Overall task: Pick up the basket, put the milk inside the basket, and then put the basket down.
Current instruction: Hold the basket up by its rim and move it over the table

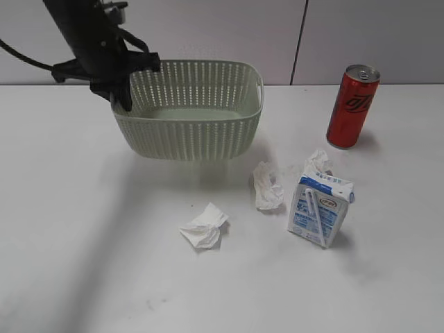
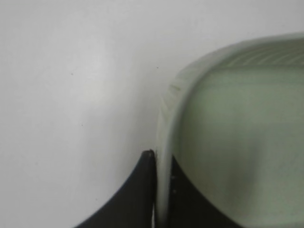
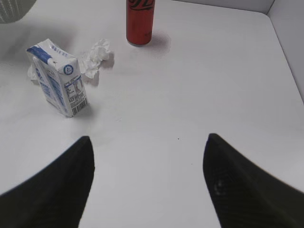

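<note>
So the left gripper is pinched onto the left rim of the basket, one black finger on each side of the thin plastic wall; the left wrist view shows that up close, with the pale green rim running right between the two dark fingers. The basket is a sage-green rectangular tub with rounded corners, slotted weave-look sides and a cut-out handle on the right end, and it looks lifted a bit off the white table, tilted, with a soft shadow under it. The right gripper is spread wide with nothing in it, hanging over bare tabletop, its two matte black fingers framing the bottom of its own view. The milk carton stands upright ahead and to the left of that gripper, well apart from it; it's a small white-and-blue flat-topped box with a white straw stuck diagonally across its front. It sits to the right and in front of the basket, not in it. Crumpled white tissues lie between the two, and another wad is just behind the carton. A glossy red soda can stands farther back on the right.
</note>
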{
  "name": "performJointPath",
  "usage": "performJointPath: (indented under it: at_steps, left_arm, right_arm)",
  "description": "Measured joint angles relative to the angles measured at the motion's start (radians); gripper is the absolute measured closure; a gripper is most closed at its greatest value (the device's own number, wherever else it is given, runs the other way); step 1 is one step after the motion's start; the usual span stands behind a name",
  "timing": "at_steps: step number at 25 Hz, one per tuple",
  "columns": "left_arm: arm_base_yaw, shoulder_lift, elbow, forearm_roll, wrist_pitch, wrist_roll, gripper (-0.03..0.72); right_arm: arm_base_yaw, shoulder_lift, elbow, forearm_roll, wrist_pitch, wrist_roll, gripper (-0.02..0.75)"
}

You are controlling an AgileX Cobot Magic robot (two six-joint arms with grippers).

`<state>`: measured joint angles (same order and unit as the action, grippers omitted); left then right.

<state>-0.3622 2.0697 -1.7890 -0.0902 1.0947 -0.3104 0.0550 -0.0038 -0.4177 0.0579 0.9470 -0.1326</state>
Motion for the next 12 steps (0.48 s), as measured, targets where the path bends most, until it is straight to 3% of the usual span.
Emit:
performJointPath:
  at_steps: [5, 12]
  left_arm:
    - [0.0, -0.12, 0.05, -0.008, 0.03, -0.089, 0.689]
    - [0.0, -0.346, 0.255, -0.032, 0.034, -0.15, 0.689]
  right_arm:
    - [0.0, 0.0, 0.0, 0.0, 0.0, 0.0, 0.175]
    - [0.0, 0.0, 0.0, -0.001, 0.0, 0.0, 0.175]
